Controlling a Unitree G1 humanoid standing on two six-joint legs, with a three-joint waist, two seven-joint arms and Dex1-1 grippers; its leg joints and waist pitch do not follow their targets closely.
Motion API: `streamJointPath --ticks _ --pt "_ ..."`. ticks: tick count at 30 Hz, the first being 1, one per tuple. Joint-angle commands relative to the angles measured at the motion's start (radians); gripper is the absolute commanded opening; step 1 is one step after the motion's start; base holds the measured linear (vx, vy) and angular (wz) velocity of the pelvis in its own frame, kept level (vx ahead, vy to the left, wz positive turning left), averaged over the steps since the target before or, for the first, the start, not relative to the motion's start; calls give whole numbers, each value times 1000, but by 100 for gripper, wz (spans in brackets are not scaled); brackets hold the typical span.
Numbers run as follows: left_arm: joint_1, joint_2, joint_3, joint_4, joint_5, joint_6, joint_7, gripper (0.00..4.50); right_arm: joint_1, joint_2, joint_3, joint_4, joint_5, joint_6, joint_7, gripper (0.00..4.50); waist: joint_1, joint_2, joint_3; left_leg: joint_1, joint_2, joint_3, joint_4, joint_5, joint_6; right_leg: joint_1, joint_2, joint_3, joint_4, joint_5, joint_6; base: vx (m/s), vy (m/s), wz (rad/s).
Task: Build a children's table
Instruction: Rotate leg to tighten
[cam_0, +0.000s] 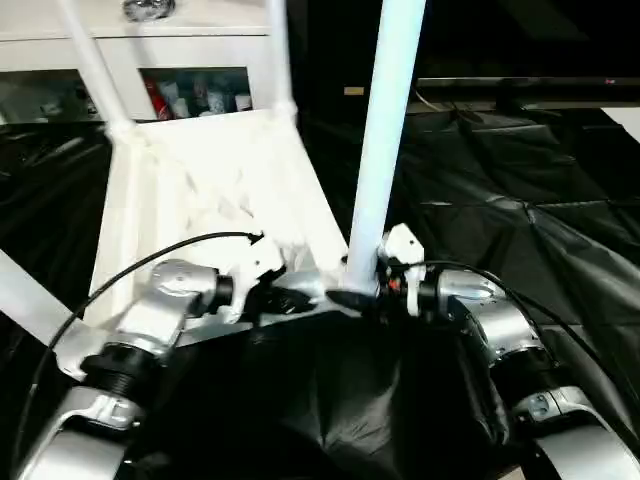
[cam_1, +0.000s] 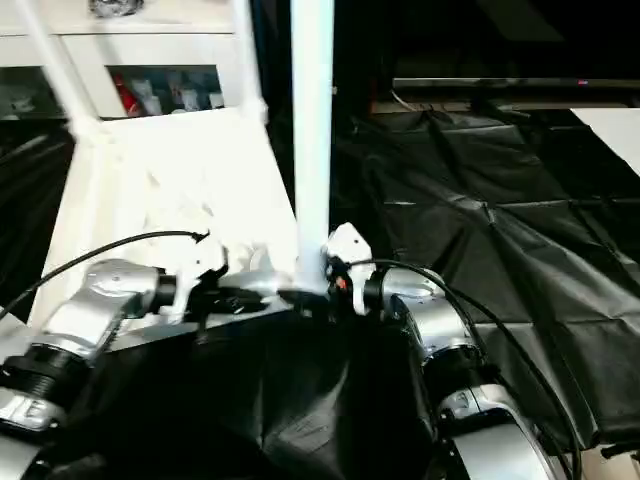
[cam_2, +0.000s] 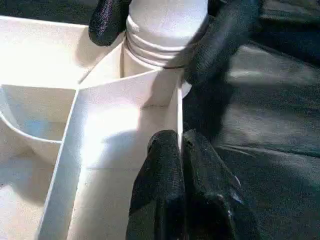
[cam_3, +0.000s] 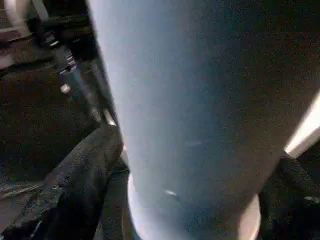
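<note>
Left wrist view: left gripper (cam_2: 181, 150) pinches tabletop (cam_2: 125, 130) edge

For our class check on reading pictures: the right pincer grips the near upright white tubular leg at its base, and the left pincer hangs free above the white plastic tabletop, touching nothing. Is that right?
Not quite. The right pincer does grip the near upright white tubular leg at its base, but the left pincer does not hang free: the left wrist view shows its black fingers pinching the rim wall of the white plastic tabletop.

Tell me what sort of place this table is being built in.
Probably an indoor room set up as a work area, though that is a guess: a black sheet covers the surface under the upturned tabletop, and a white glass-door cabinet of bottles stands behind.
</note>
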Motion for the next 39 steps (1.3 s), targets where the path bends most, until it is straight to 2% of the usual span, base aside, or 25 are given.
streamJointPath --ticks 1,2,6,7,10,13,15,17,18,19,20,22,23,24,26,29,30,32,34,36,39 --pt "4 -9 -43 -48 -34 9 -78 0 9 1 28 -20 8 27 42 341 0 -8 -65 38 103 -44 -71 -157 67 26 -109 50 -71 -5 -258 0 0 0" --pt "4 -7 -45 -48 -35 9 -81 0 10 -1 28 -25 11 37 48 317 1 -8 -66 38 103 -43 -71 -153 68 26 -108 50 -70 5 -261 0 0 0" --pt "9 0 -51 -57 -41 24 -101 0 16 -7 40 -40 11 51 69 300 5 -10 -66 38 103 -44 -71 -152 64 27 -110 50 -69 15 -262 0 0 0" --pt "9 0 -51 -58 -40 24 -102 0 18 -7 42 -44 11 54 71 279 5 -10 -66 39 104 -44 -71 -153 62 27 -110 50 -69 15 -263 0 0 0" --pt "9 -3 -48 -59 -39 22 -95 0 23 -5 45 -50 11 59 72 272 7 -11 -67 39 103 -44 -70 -148 60 28 -111 50 -68 18 -262 0 0 0" --pt "1 -28 -32 -45 -32 9 -35 0 29 16 27 -43 8 66 20 269 8 -11 -68 40 103 -44 -69 -142 60 27 -111 50 -68 32 -263 0 0 0" --pt "-15 -57 -17 -19 -19 -4 37 0 23 47 2 -18 0 77 -67 269 7 -12 -66 39 102 -45 -71 -157 52 27 -112 51 -71 9 -264 0 0 0" --pt "-53 -112 7 37 7 -7 170 0 2 104 -37 46 -16 88 -240 269 -1 -11 -58 42 101 -47 -77 -214 18 24 -116 56 -84 -89 -257 0 0 0" --pt "-54 -115 8 39 7 -7 174 0 1 106 -39 49 -17 89 -247 269 -5 -11 -54 45 101 -49 -81 -243 2 22 -117 57 -89 -138 -253 0 0 0" --pt "-66 -134 14 56 12 -9 209 0 -8 128 -54 73 -17 99 -304 269 -8 -12 -53 51 101 -52 -83 -288 -28 22 -121 59 -96 -220 -242 0 0 0" --pt "-76 -151 15 68 17 -10 234 0 -16 151 -66 92 -16 105 -353 269 -15 -13 -54 50 101 -55 -84 -301 -45 23 -123 61 -98 -252 -231 0 0 0" --pt "-100 -190 13 98 36 0 305 0 -30 203 -79 123 -26 103 -457 268 -20 -8 -54 51 101 -55 -87 -303 -53 19 -118 63 -100 -242 -216 0 0 0" --pt "-107 -200 12 107 43 3 327 0 -35 216 -80 132 -32 100 -487 268 -22 -9 -55 51 100 -55 -88 -303 -54 19 -118 63 -99 -229 -214 0 0 0" --pt "-113 -211 11 117 49 1 348 0 -41 229 -81 142 -39 98 -519 268 -21 -4 -55 52 100 -56 -87 -304 -57 18 -119 63 -98 -226 -214 0 0 0" --pt "-139 -259 14 161 72 0 430 0 -70 277 -77 188 -81 65 -647 268 -26 -3 -55 51 99 -55 -89 -310 -65 16 -116 63 -99 -213 -213 0 0 0" --pt "-145 -280 15 171 73 -5 442 0 -74 298 -76 189 -80 34 -625 268 -23 -4 -56 50 98 -55 -86 -317 -50 20 -122 65 -106 -232 -199 0 0 0" --pt "-145 -282 14 172 73 -7 441 0 -73 299 -76 187 -78 28 -617 303 -22 -4 -57 48 99 -56 -86 -306 -45 21 -121 65 -104 -220 -198 0 0 0" --pt "-137 -277 9 163 69 -24 412 0 -61 293 -77 158 -53 19 -543 338 -22 -2 -59 46 100 -54 -89 -283 -27 22 -114 62 -99 -168 -201 0 0 0" --pt "-125 -264 5 148 60 -35 368 0 -53 275 -65 139 -54 16 -497 340 -21 -2 -60 45 100 -53 -88 -277 -21 24 -114 61 -97 -147 -205 0 0 0" --pt "-112 -249 0 131 49 -41 326 0 -48 253 -50 129 -66 -3 -472 368 -20 -2 -62 44 100 -52 -86 -257 -10 26 -115 60 -94 -105 -213 0 0 0" --pt "-85 -217 -11 96 31 -49 243 0 -33 209 -38 95 -43 -9 -369 376 -17 -3 -66 37 101 -51 -82 -204 24 33 -114 56 -85 -23 -226 0 0 0"
